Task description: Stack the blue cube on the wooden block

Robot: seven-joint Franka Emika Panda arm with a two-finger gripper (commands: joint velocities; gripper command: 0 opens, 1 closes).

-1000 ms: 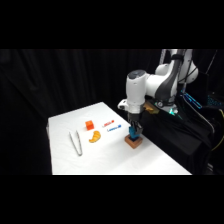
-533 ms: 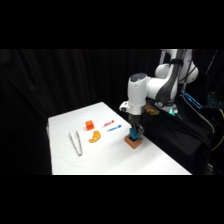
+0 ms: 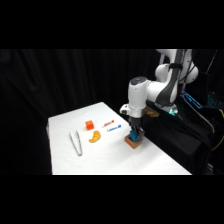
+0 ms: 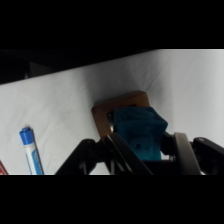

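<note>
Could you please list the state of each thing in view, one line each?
Gripper: shut on the cube.
Cube: held over the block; contact unclear.
Block: flat on the table.
Marker: lying flat, capped.
Tongs: lying flat, untouched.

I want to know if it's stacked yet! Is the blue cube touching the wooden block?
Cannot tell. In the wrist view the blue cube overlaps the wooden block, hiding any gap. The side view shows no clear gap either.
</note>
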